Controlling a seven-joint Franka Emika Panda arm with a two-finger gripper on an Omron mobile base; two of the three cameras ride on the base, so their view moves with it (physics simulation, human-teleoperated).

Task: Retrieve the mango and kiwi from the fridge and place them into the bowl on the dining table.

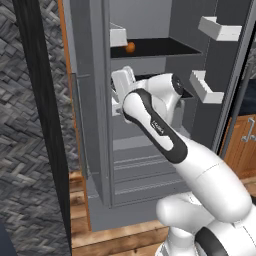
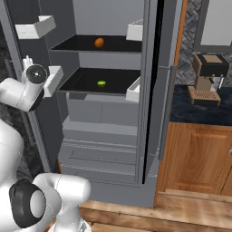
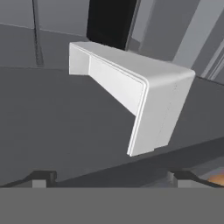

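Observation:
The fridge [image 2: 113,118] stands with both doors open. On its upper dark shelf lies the orange mango [image 2: 99,42], also the mango [image 1: 130,47]. One shelf lower, near the middle, sits the green kiwi [image 2: 101,83]. My gripper [image 3: 113,178] is open and empty, its two fingertips [image 3: 41,177] far apart. It faces a white door shelf [image 3: 131,83] on the left door at close range. In the left base view my hand [image 1: 121,85] is at the height of the kiwi's shelf, beside the left door, and my arm hides the kiwi. The bowl and the dining table are out of view.
White door shelves [image 1: 220,29] hang on the right door too. Grey drawers [image 2: 102,149] fill the fridge's lower part. To the right stand a wooden cabinet [image 2: 199,154] and a coffee machine [image 2: 206,77] on a dark counter. A black panel [image 1: 40,100] edges the left.

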